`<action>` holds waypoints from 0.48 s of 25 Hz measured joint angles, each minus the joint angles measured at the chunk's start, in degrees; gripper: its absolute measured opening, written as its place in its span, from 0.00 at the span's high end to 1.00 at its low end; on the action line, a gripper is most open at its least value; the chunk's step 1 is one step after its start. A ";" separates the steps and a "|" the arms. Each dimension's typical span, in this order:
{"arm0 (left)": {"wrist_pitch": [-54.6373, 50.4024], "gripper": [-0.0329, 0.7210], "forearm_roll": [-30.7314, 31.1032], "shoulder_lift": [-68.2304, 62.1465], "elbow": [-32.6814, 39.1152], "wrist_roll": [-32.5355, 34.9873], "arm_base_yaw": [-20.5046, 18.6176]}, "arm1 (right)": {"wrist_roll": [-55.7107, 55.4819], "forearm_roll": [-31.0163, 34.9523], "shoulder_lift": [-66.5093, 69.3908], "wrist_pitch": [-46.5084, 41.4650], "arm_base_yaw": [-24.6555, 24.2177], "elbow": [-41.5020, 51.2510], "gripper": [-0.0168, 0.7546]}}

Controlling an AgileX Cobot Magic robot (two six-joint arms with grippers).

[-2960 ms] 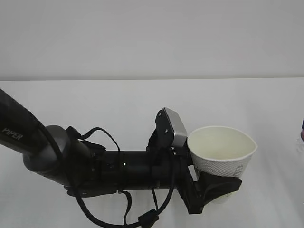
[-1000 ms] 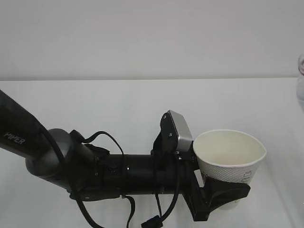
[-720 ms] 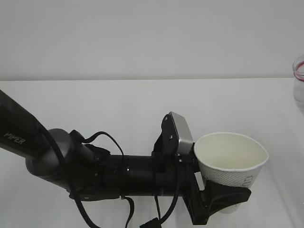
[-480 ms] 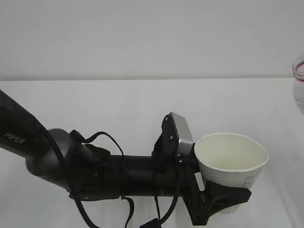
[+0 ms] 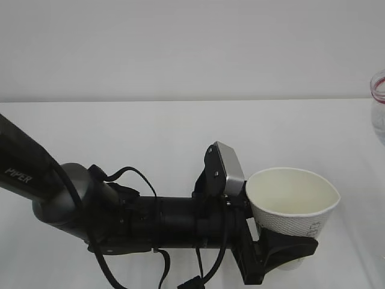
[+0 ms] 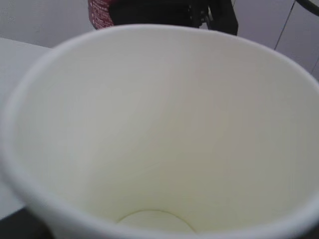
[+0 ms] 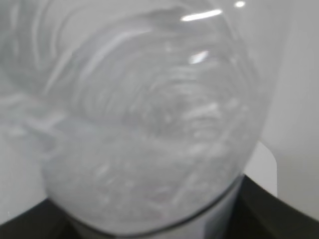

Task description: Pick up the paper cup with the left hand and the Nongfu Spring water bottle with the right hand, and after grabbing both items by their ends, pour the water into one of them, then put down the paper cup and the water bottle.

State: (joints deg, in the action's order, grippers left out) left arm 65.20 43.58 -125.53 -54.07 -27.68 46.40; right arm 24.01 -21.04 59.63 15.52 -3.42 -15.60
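cup (image 5: 293,201): light, thin, crushable; left tool (image 5: 278,250) grips low | bottle (image 5: 378,108): heavy, slick; right tool grips its base, grip unseen

Paper cup (image 5: 293,200) upright in left hand (image 5: 272,253), bottle (image 5: 378,108) at right edge

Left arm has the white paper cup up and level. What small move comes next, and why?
Probably bring the clear ribbed plastic bottle leftward until its red-ringed neck is over the white paper cup. The cup looks empty and sits upright in the left gripper, while the bottle shows only at the exterior view's right edge, well off the cup's mouth.
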 joint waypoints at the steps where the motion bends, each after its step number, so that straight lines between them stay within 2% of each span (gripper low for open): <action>1: 0.00 0.23 -0.09 0.00 0.00 0.00 0.00 | 0.00 0.00 0.00 0.00 0.00 0.00 0.40; 12: -0.25 0.23 0.01 0.00 -1.89 -0.03 0.00 | 0.00 0.00 0.00 1.19 0.00 0.00 0.40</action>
State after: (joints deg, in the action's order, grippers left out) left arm 64.96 43.59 -125.53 -55.96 -27.71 46.40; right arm 24.01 -21.04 59.63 16.70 -3.42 -15.60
